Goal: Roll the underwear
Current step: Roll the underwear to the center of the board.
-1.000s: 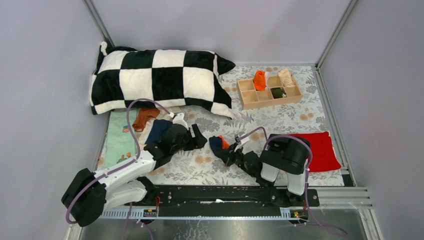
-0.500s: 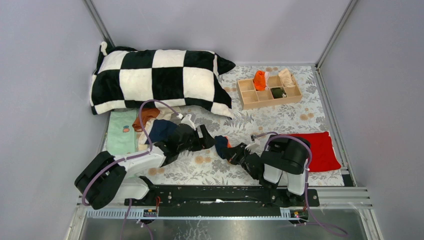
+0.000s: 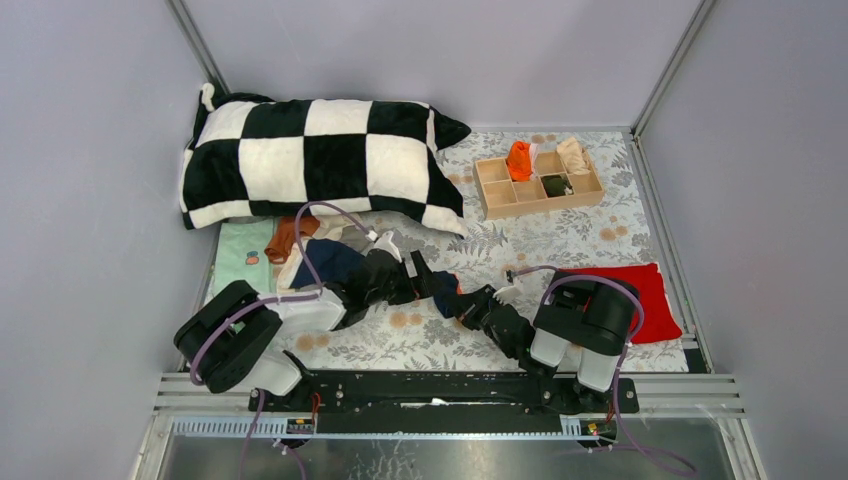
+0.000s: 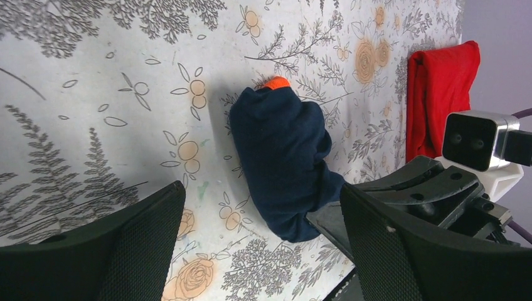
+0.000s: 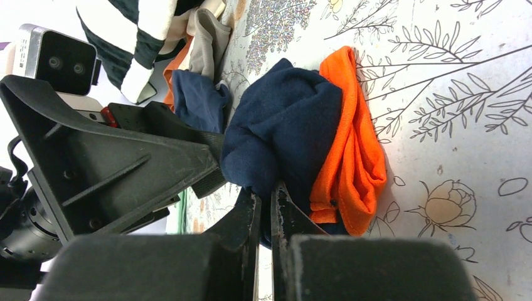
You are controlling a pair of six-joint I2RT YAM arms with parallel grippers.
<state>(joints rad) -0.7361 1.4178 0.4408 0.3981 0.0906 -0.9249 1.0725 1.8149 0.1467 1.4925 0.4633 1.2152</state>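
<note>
L arm lies low, reaching across the floral-print bench (image 4: pixel 94 94); L tool (image 3: pixel 428 283) spread wide, fingers either side of the underwear (image 4: pixel 282 163), a soft navy knit w/ orange trim, bunched into a lump at mid-bench. R tool (image 5: pixel 265 199) closed, pinching its edge.

My left fingers (image 4: pixel 125 251): blk, mesh-pattern pads. Ahead of them navy briefs (image 4: pixel 282 163) w/ orange trim, on table cover (image 4: pixel 94 94) that's white w/ grey fern + orange flower print. Beyond briefs: plain red cloth (image 4: pixel 439 94). My right fingers (image 5: pixel 251 219) blk too. Far past both: blk/wht checked pillow (image 3: pixel 320 160), tan wooden divider box (image 3: pixel 490 185).
</note>
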